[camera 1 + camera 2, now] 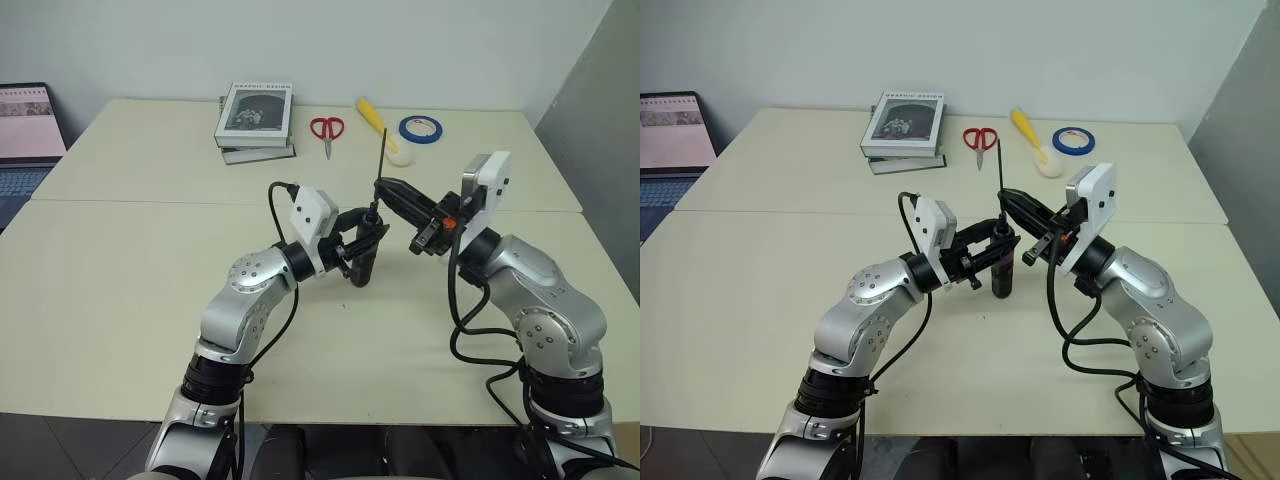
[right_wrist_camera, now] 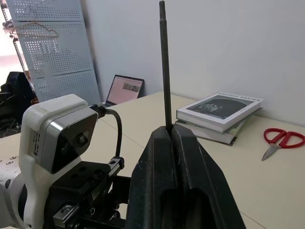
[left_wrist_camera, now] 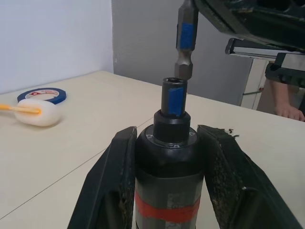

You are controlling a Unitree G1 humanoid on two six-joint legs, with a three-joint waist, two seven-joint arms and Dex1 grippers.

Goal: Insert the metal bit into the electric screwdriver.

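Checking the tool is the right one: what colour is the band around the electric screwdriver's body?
Red, on the black electric screwdriver; the left wrist view shows it best.

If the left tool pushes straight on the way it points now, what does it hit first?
Probably nothing near: the right tool holds the metal bit just above the electric screwdriver, whose socket would likely move out from under the bit's end.
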